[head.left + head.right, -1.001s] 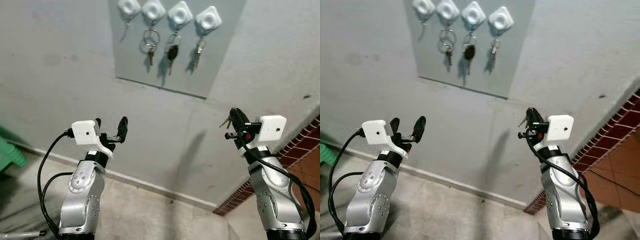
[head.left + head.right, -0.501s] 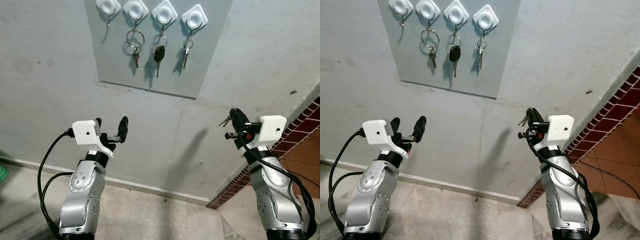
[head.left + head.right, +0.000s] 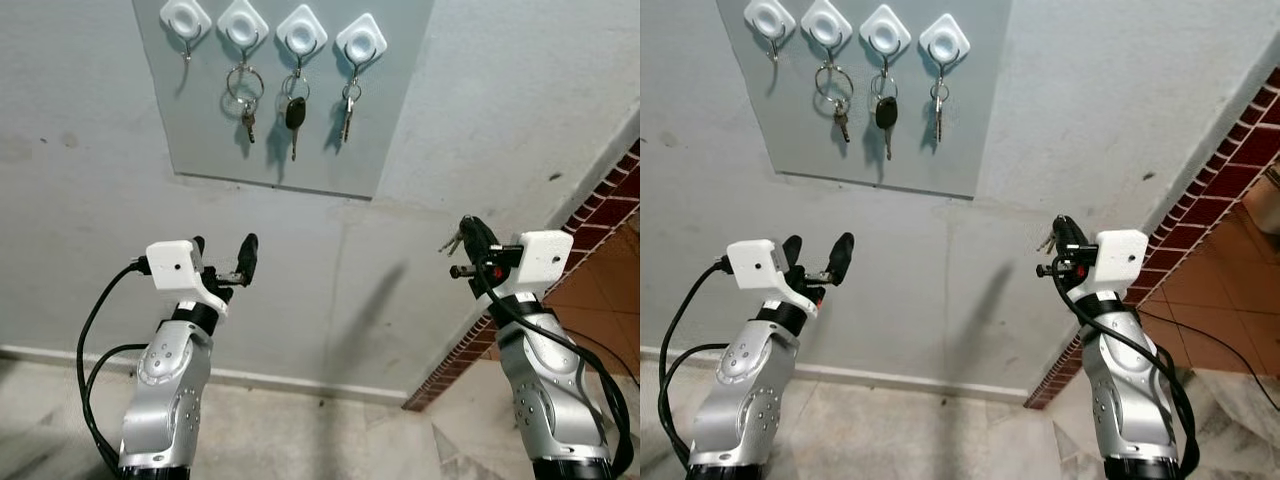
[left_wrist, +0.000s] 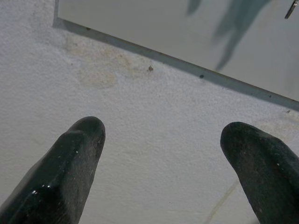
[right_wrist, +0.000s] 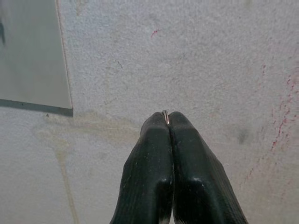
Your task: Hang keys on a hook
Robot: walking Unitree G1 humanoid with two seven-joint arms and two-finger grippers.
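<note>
Since a second ago the whole view has swung: the grey board [image 3: 290, 95] with its four white hooks now sits lower and further to the robot's left in the head views, and more of the red tiled floor [image 3: 1230, 300] shows on the right, while both arms hold the same pose. The right gripper [image 3: 466, 238] is pinched shut on the keys [image 3: 451, 243], whose metal ring peeps out between the fingertips [image 5: 159, 135] in the right wrist view; it is raised before the rough grey wall [image 3: 520, 110], well apart from the board. The left gripper [image 3: 222, 252] is raised too, its fingers spread wide with nothing between them. The leftmost hook [image 3: 184, 20] is bare; the other three each carry keys. A brick edge [image 3: 470, 345] borders the wall on the right.
</note>
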